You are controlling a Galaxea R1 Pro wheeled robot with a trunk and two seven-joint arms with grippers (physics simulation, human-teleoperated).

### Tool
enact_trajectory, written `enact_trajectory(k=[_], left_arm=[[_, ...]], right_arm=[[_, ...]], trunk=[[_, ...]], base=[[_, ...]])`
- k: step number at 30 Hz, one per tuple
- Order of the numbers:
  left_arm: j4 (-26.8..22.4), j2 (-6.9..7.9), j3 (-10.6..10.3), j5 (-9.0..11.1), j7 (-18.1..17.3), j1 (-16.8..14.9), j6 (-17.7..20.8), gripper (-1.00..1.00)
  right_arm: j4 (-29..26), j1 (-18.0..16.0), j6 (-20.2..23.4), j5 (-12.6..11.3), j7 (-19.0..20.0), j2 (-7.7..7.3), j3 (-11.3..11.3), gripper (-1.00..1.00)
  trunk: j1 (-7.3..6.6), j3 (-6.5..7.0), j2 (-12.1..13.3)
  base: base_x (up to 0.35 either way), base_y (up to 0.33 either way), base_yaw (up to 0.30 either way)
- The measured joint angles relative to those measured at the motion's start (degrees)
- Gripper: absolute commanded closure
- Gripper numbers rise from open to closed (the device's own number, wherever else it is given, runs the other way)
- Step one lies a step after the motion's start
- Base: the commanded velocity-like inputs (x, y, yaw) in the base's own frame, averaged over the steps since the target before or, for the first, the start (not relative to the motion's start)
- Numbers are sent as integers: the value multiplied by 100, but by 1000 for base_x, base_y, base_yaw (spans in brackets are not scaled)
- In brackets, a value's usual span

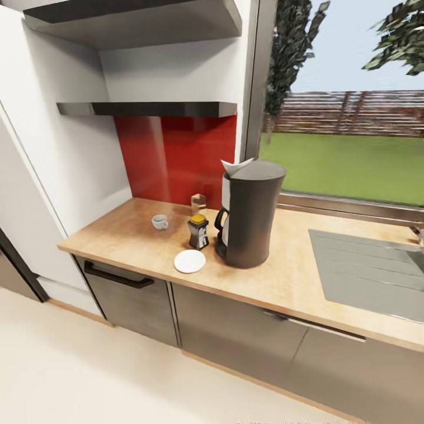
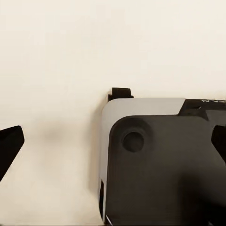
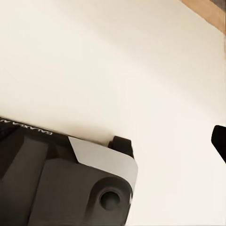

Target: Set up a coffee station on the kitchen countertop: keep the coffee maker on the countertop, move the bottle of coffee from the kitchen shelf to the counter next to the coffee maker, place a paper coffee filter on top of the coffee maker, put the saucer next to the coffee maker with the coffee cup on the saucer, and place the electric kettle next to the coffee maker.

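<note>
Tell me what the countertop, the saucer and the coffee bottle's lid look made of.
Kitchen countertop: matte light wood-look board, faint grain showing. Saucer: plain glossy white, probably ceramic. Bottle of coffee: gold-yellow lid, metal or plastic; cannot tell.

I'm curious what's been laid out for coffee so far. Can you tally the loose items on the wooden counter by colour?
White: 3 – coffee cup, saucer, paper coffee filter atop the machine
Black or dark: 2 – coffee maker, bottle of coffee with a yellow lid
Wood-coloured: 1 – small block
Total: 6
</note>
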Motion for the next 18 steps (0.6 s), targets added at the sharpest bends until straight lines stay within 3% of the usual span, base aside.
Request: enact_trajectory(k=[4, 18], left_arm=[[14, -49, -3, 11, 677, 10, 11, -100], [161, -100, 1, 7, 790, 42, -2, -100]], right_arm=[[6, 0, 4, -417, -8, -9, -1, -100], [6, 0, 1, -522, -18, -36, 0, -100]], trunk=[[-1, 0, 0], [-1, 0, 0]], base=[[44, -249, -272], [112, -262, -294]])
